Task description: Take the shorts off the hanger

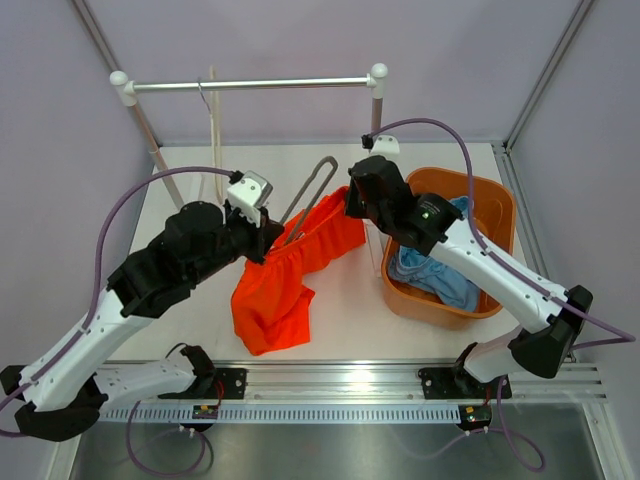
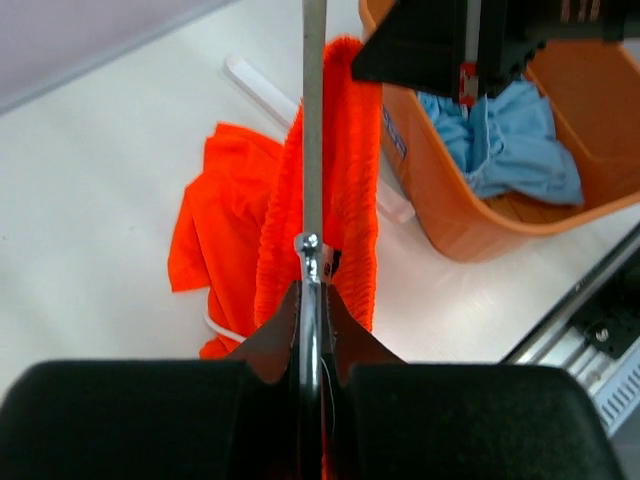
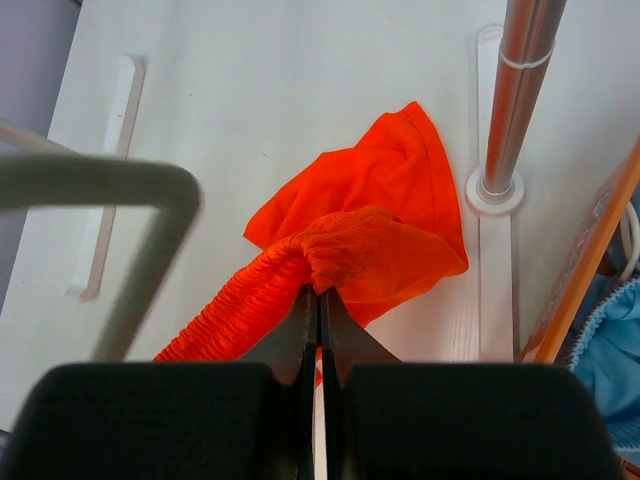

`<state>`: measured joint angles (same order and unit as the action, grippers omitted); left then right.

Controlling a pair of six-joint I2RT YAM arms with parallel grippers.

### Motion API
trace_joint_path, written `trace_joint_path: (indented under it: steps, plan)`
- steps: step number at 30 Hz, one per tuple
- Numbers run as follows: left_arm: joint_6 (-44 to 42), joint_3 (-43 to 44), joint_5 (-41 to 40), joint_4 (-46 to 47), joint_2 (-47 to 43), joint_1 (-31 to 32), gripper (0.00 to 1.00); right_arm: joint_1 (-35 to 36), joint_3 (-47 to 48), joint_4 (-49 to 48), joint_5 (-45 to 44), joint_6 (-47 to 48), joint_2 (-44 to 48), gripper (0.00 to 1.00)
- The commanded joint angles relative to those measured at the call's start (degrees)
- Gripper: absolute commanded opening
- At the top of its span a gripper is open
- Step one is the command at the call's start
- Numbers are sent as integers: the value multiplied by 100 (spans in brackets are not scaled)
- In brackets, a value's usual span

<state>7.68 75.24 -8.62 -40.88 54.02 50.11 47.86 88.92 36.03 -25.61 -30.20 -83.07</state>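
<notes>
The bright orange shorts (image 1: 285,275) hang stretched between my two grippers, their legs drooping onto the table. My left gripper (image 1: 270,238) is shut on the metal hanger (image 1: 312,190). In the left wrist view the jaws (image 2: 312,288) are closed on the hanger's rod (image 2: 313,120), with the orange waistband (image 2: 350,180) beside it. My right gripper (image 1: 350,205) is shut on the waistband's other end; in the right wrist view (image 3: 320,292) it pinches the gathered orange cloth (image 3: 370,250). The light blue shorts (image 1: 440,275) lie in the orange bin (image 1: 495,205).
A clothes rack stands at the back, its rail (image 1: 250,85) carrying a pale hanging piece (image 1: 213,130). Its right post (image 3: 520,90) rises close to my right gripper, between the orange shorts and the bin (image 2: 450,220). The arm rail runs along the near edge.
</notes>
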Motion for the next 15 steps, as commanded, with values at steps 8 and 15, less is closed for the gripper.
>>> trace_joint_path:
  steps: [8, 15]
  plan:
    - [172, 87, -1141, 1854, -129, 34, 0, 1550, 257, 238, -217, 383, 475, 0]
    - [207, 254, -1414, 2646, 310, 34, 0, 2491, 415, 335, -428, 856, 704, 0]
